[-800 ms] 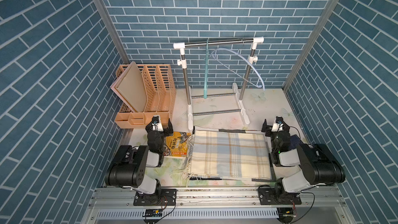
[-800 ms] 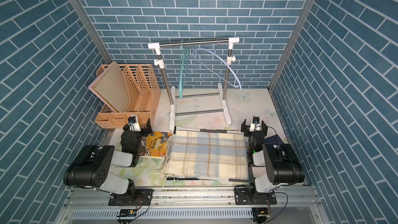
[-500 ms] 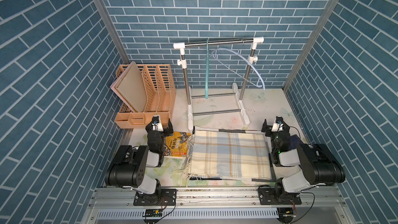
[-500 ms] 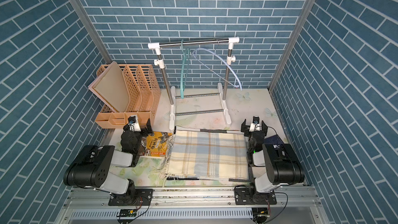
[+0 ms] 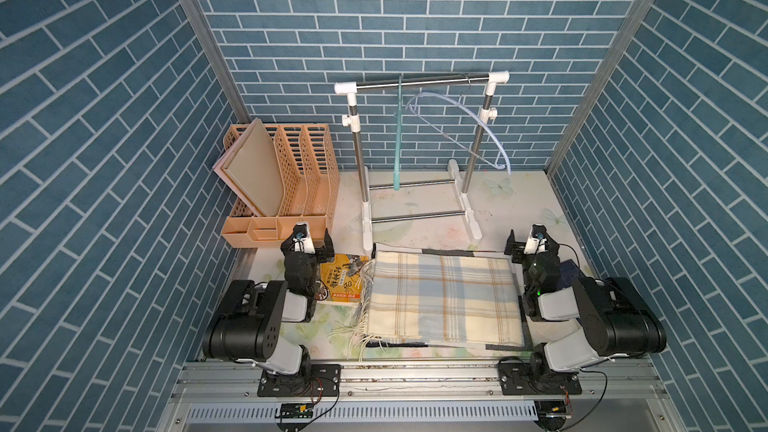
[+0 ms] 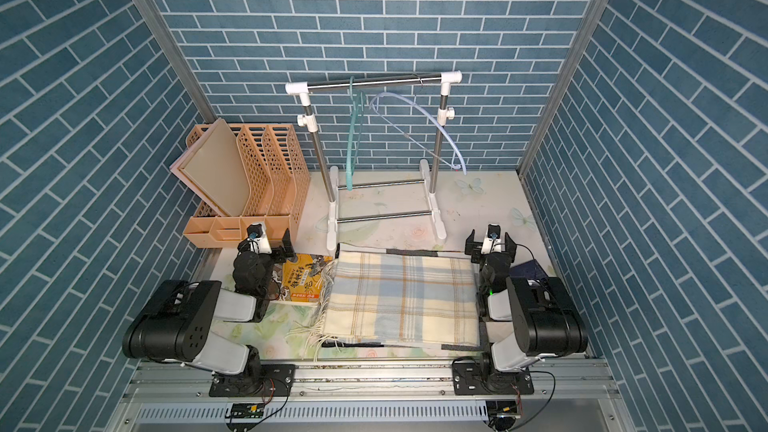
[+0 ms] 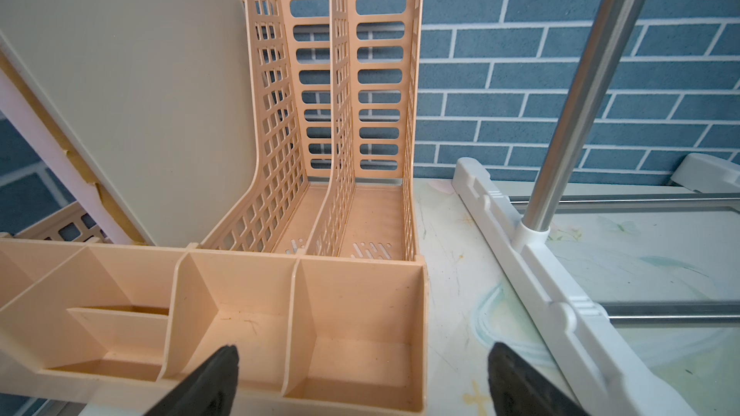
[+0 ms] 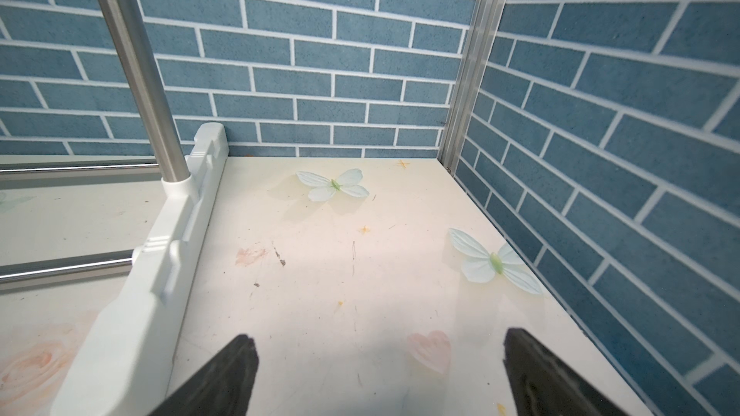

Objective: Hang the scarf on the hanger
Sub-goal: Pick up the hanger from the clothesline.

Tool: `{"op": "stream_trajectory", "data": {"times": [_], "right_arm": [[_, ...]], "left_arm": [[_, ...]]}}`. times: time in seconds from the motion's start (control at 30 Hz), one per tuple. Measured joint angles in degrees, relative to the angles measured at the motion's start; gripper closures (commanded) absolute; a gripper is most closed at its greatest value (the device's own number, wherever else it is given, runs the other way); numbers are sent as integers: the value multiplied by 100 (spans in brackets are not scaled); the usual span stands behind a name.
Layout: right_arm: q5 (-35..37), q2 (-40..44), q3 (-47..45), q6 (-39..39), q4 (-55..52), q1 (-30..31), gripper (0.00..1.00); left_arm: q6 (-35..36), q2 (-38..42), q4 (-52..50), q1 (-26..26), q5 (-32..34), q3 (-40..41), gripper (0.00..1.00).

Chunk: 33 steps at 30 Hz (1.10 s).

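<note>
We log no change this past second: scarf (image 5: pixel 442 297) flat on the desk (image 5: pixel 519 201), 6 o'clock from the rack (image 5: pixel 419 81) and teal hanger (image 5: pixel 397 172). Both jaws gape wide, empty; task unstarted.

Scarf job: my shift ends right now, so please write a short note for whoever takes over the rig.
Left gripper: jaws open, empty, in front of the orange organiser.
Right gripper: jaws open, empty, over the table.
Scarf: folded flat on the table between the arms, its fringe overlapping a yellow book.
A green hanger and a pale blue hanger hang bare on the rack rail.
Done: nothing visible yet.
Left: grasp the scarf, lift it, drape it over a hanger.
</note>
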<state>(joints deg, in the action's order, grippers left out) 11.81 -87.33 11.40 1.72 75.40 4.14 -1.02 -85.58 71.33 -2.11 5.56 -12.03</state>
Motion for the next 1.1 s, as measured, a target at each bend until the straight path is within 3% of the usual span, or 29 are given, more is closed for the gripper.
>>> {"op": "stream_trajectory", "data": {"times": [0.2, 0.3, 0.4, 0.6, 0.73, 0.83, 1.1], "right_arm": [[610, 767, 55, 140, -671, 601, 0], [922, 1386, 289, 46, -1397, 916, 0], [1023, 1963, 839, -691, -2684, 979, 0], [63, 2743, 1408, -2430, -4271, 905, 0], [-704, 3080, 1353, -3086, -5132, 872, 0], [-922, 3032, 1934, -3141, -6249, 925, 0], [-640, 2988, 4234, -2614, -8419, 1198, 7]], "left_arm": [[-350, 1670, -1123, -59, 549, -179, 0], [-1032, 2498, -2006, -92, 876, -518, 0], [-1974, 3058, -3056, -103, 918, -957, 0], [-3926, 4046, -4116, -114, 175, -699, 0], [-4822, 3864, -4760, -214, -658, -575, 0], [-4988, 3598, -5311, -780, -1001, -699, 0], [-4769, 3259, -5753, -2872, -892, -1182, 0]]}}
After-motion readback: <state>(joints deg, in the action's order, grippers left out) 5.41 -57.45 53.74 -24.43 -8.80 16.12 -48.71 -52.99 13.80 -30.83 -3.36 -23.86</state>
